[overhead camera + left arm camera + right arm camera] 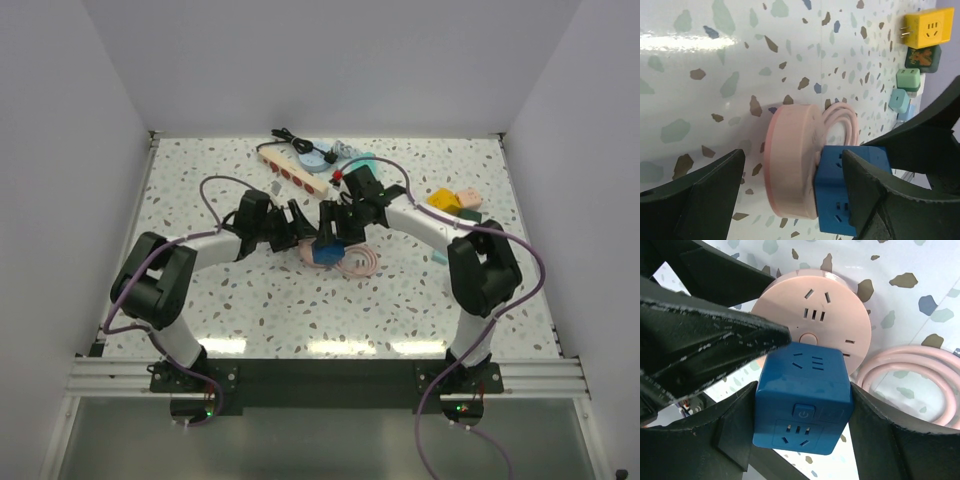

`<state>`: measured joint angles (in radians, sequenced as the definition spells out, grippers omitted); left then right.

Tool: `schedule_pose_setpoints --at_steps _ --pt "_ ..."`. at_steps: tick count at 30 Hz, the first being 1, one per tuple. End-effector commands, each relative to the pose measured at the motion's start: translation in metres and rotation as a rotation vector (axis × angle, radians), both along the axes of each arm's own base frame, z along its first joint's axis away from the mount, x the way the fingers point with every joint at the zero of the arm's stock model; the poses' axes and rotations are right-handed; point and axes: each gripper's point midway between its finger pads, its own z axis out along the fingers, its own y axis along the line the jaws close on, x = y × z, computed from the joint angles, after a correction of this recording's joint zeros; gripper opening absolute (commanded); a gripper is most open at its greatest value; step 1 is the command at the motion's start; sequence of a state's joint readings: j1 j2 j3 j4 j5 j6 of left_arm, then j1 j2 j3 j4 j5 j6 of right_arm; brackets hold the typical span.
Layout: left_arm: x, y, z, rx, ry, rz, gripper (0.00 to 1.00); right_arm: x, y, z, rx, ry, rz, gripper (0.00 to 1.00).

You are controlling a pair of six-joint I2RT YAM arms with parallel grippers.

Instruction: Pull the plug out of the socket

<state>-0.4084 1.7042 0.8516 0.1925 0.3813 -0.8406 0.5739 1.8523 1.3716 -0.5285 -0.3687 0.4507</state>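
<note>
Blue cube plug point(802, 395) sits upright on the face of the pink round socket point(812, 315), covering the disc's near edge. The cube is glossy, with rounded corners. The right wrist view shows slot openings on its top face, and a square power button above another set of slots on its near face. The socket is a flat pale-pink disc lying on the bench point(250, 310). It has several slot groups and a small round button on top. Its pink cable point(910, 380) is coiled on the bench just beside it. Seen from above, the pair lies near the middle of the bench, between the two wrists.

The right tool point(802, 410) is clenched on the cube, with a black finger point(735, 425) pressed flat against each side face.

The left tool point(792, 160) is spread wide, with the disc and cube between its fingers. One finger lies against the cube's side. The other stands apart from the disc's rim. In the right wrist view, that tool's finger point(730, 335) reaches over the disc to the cube's upper corner.

Farther back lies a cream power strip point(292, 172) with red outlets and a black cord. A yellow adapter point(929, 30) and some green and teal blocks stand near the bench's right edge.
</note>
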Motion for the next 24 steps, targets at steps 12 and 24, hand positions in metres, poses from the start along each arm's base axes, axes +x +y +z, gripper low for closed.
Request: schedule_pose_setpoints --at_steps 12,24 --pt "-0.009 -0.039 0.002 -0.146 0.057 -0.029 0.80 0.013 0.024 0.059 0.240 -0.131 0.002 0.00" --pt "-0.010 -0.065 0.026 -0.300 0.106 -0.058 0.42 0.025 0.005 0.044 0.152 -0.196 -0.114 0.00"
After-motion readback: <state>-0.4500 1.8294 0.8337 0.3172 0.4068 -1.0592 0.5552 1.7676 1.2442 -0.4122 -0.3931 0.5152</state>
